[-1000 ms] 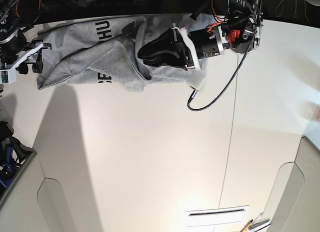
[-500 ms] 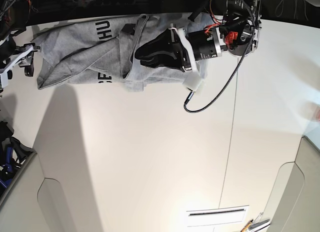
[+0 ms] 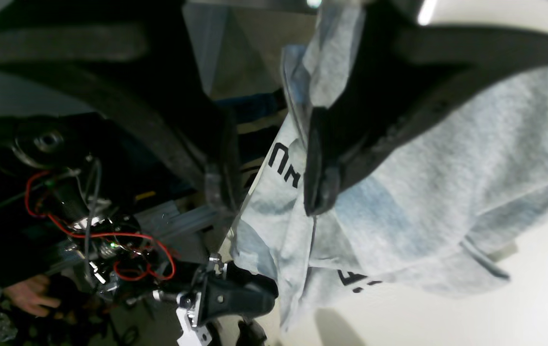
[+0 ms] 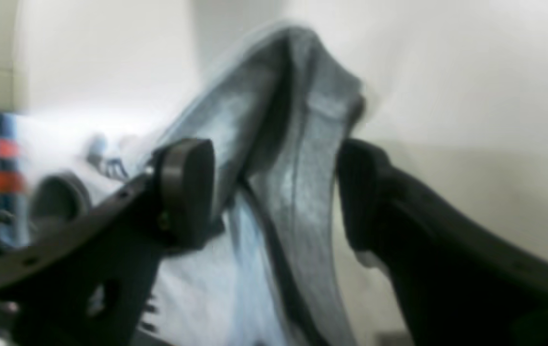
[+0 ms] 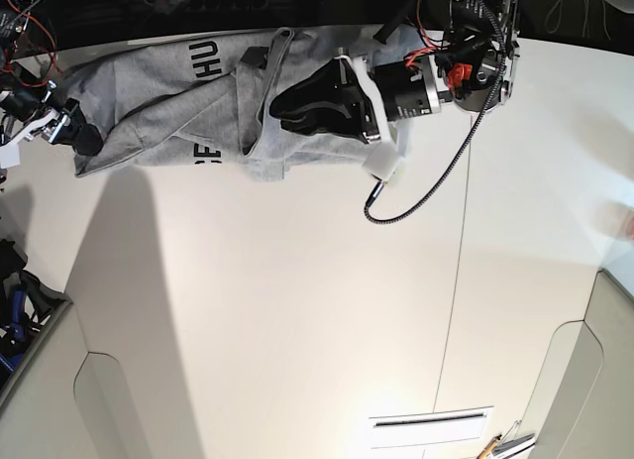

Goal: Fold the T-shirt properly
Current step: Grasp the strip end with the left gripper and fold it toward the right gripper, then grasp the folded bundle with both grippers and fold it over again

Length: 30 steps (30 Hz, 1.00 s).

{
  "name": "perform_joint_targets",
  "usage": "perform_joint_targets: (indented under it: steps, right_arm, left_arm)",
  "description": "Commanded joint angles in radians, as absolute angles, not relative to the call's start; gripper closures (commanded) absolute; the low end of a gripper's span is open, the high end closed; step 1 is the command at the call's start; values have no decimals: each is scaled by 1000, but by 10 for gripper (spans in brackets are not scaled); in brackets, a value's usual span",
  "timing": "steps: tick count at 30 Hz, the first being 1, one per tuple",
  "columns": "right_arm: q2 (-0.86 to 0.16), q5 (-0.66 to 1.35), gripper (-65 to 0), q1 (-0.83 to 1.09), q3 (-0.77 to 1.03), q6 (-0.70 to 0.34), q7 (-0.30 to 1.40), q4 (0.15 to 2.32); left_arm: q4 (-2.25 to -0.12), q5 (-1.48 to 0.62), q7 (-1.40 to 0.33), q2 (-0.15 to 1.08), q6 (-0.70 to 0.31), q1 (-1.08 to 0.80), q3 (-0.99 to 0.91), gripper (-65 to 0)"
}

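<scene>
Heather-grey short-sleeved cotton T-shirt (image 5: 188, 102) with black block lettering lies bunched along the far edge of the white table (image 5: 317, 310), in a rough crumpled band, not flat. Letters "HU" show near the table's far edge, more partial letters near the shirt's near edge.

Left gripper (image 5: 287, 107), on the base view's right: black fingers sit over the middle of the shirt. Its wrist view shows both fingers in the air above the shirt, jaws partly apart with nothing between them. It holds no cloth.

Right gripper (image 5: 74, 132), on the base view's left, is at the shirt's end near the table's side edge. Wrist view is blurred, but the two black pads (image 4: 185, 187) stand wide apart with a standing ridge of grey cloth between them; the cloth isn't pinched.

Black braided cable (image 5: 426, 181) loops across the table below the left arm.
</scene>
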<state>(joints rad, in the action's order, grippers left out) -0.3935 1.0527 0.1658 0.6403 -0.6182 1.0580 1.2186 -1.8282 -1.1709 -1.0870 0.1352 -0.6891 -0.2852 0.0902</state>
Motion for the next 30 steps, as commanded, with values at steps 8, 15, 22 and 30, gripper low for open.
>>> perform_joint_targets:
  steps: [8, 15, 22, 30]
  right_arm:
    - [-409, 1108, -403, 161, 608, -614, 1173, 1209]
    - [-407, 1108, -80, 161, 587, -607, 1189, 1212]
    - [-407, 1108, 0, 159, 587, -606, 1190, 1237]
    - [-378, 1205, 0, 159, 587, -606, 1287, 1497]
  left_arm:
    - [-1847, -1192, -1073, 133, -698, -280, 90, -254]
    - [-1847, -1192, -1122, 134, -698, -285, -38, -254]
    - [-1847, -1157, -1156, 139, -698, -340, -341, -83]
    - [-1808, -1050, -1140, 185, -698, -434, -470, 0]
